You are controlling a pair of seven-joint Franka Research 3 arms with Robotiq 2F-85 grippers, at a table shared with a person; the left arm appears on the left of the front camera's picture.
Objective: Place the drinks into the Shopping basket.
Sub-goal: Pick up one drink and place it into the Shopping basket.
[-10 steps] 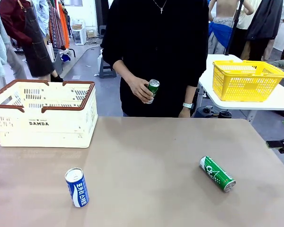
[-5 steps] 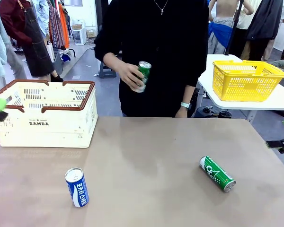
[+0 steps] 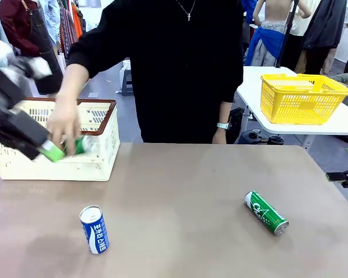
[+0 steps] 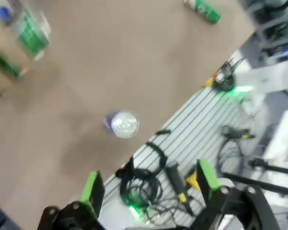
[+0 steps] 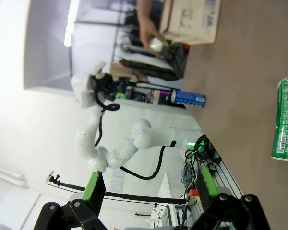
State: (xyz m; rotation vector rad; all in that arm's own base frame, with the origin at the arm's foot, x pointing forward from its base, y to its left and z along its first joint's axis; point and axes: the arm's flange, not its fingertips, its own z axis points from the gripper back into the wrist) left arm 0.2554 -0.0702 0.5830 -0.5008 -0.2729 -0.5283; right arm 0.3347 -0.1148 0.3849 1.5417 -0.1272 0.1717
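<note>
Low at six o'clock of the left wrist view, the left gripper (image 4: 150, 184) stands released, nothing between its green pads (image 4: 92, 188). Toward twelve o'clock from it the blue and white can (image 4: 124, 124) stands upright on the table (image 4: 134, 62), seen from its silver top. From the front, that arm is a blur at nine o'clock, a pad just beside the person's hand (image 3: 64, 123), which clasps a green can (image 3: 79, 145) right at the Shopping basket (image 3: 101, 165); blur hides whether the can is inside. The right gripper (image 5: 149, 184) is likewise released and empty; the other green can (image 5: 285, 120) lies on its side at three o'clock of its view, at four o'clock of the table from the front, well apart from the basket
</note>
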